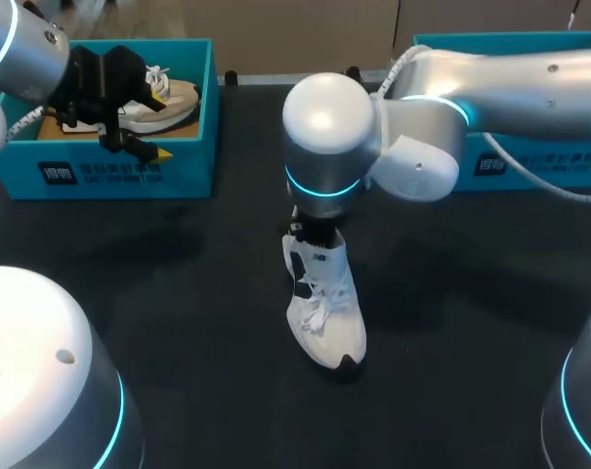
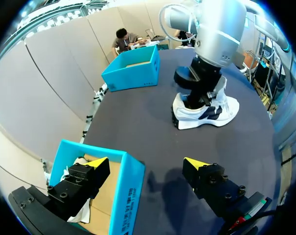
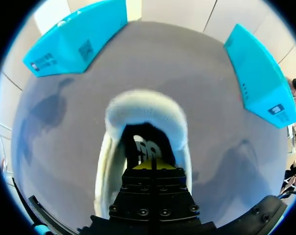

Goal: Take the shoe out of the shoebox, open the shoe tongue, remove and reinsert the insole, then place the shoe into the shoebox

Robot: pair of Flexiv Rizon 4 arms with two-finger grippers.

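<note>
A white shoe (image 1: 326, 311) with dark side marks stands on the black table near the middle, toe toward me. My right gripper (image 3: 153, 164) is shut, its tips pushed down into the shoe's opening (image 3: 147, 111) onto the dark insole (image 3: 144, 147); I cannot tell whether it pinches anything. In the left wrist view the same shoe (image 2: 221, 108) shows with the right arm on top of it. My left gripper (image 1: 159, 125) hangs open over the left shoebox (image 1: 129, 176), one finger inside and one outside its front wall (image 2: 129, 188). A second, beige shoe (image 1: 173, 98) lies in that box.
Another blue shoebox (image 1: 529, 166) stands at the back right, behind the right arm; it shows as an open box (image 2: 133, 68) in the left wrist view. Both boxes (image 3: 74, 39) (image 3: 260, 73) flank the shoe. Bare black tabletop (image 1: 178, 283) lies around the shoe.
</note>
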